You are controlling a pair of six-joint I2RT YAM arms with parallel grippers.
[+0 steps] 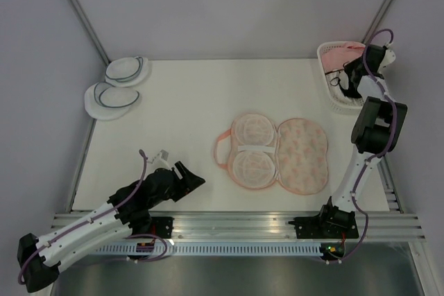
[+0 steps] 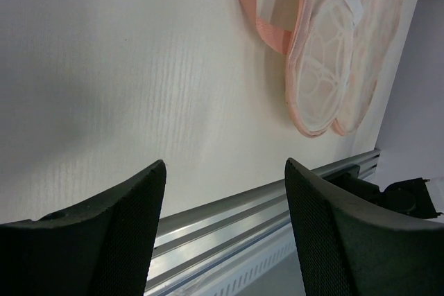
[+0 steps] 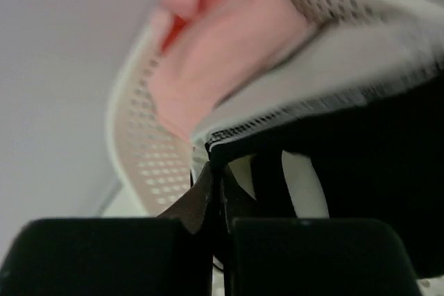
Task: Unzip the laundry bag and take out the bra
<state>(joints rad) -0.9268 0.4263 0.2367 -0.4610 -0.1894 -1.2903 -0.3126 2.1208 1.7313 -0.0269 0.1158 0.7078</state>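
The laundry bag [image 1: 277,154] lies unzipped and spread open at the table's middle, pale inner lobes on the left and floral half on the right; it also shows in the left wrist view [image 2: 326,67]. My right gripper [image 1: 345,77] is at the white basket [image 1: 340,105] at the far right, shut [image 3: 216,171] on the black edging of the white-cupped bra [image 3: 312,81]. My left gripper [image 1: 198,179] is open and empty [image 2: 225,164], low near the table's front edge, left of the bag.
A pink garment [image 1: 343,53] lies in the basket, also in the right wrist view [image 3: 208,39]. Two white round pouches [image 1: 128,69] [image 1: 111,98] with dark trim lie at the far left. The aluminium rail [image 2: 243,206] runs along the front edge.
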